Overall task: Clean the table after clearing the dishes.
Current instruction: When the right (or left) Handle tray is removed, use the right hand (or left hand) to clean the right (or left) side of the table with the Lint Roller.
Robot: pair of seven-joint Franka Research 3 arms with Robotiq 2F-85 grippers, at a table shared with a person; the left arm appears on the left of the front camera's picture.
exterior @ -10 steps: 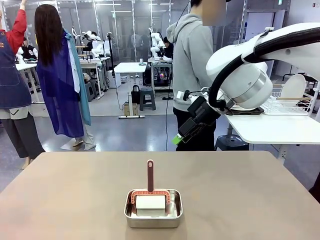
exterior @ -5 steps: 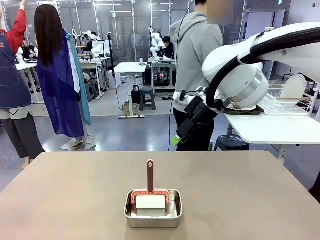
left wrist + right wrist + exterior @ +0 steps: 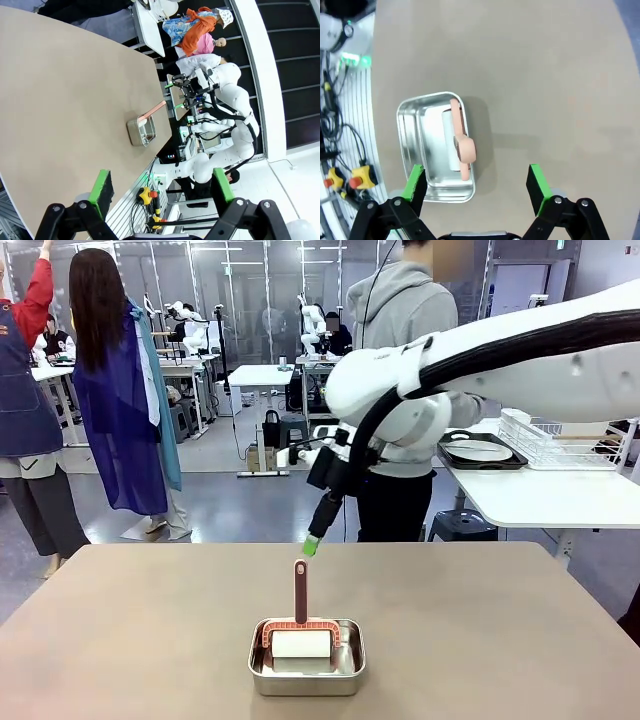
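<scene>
The taupe-brown table (image 3: 150, 640) carries a small steel pan (image 3: 306, 658) near its front middle. In the pan stands a white roller with a pinkish-brown handle (image 3: 300, 590). My right gripper (image 3: 312, 542) hangs open just above and behind the handle tip, fingers pointing down. In the right wrist view the right gripper (image 3: 476, 182) is open over the bare table beside the pan (image 3: 417, 150) and roller handle (image 3: 464, 150). My left gripper (image 3: 162, 185) is open, high and off to the side of the table (image 3: 60, 100). One of the dishes, a white plate on a dark tray (image 3: 478, 451), lies on the white side table.
A person in a grey hoodie (image 3: 400, 320) stands beyond the far edge, behind my right arm. The white side table (image 3: 540, 495) at the right holds a wire rack (image 3: 555, 438). Dressed mannequins stand beyond the table at the left.
My right arm has swung left from over the side table to the middle, bringing the open gripper down above the roller handle. The pan and roller have not moved.
</scene>
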